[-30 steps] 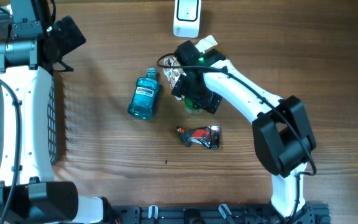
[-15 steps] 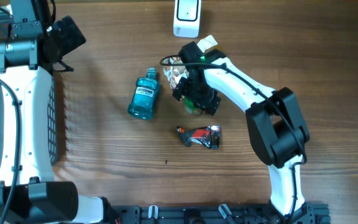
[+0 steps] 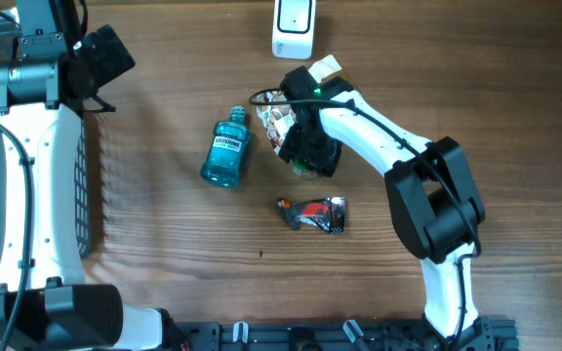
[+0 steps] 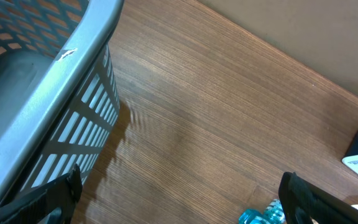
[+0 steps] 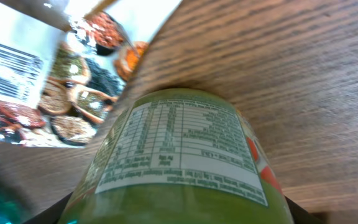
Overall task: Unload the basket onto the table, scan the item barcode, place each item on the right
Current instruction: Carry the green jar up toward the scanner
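The left arm (image 3: 27,185) stands along the left side, its white link running from the near base to a grey joint at the far end. From there the black left claw (image 3: 105,54) turns out to the right, its fingertips (image 4: 58,194) far apart and the jaws wide. The right arm (image 3: 379,136) rises from its near base, bends at a black elbow and stretches toward the far left. The right claw (image 3: 303,148) points downward, jaws partly apart; they clamp a green bottle
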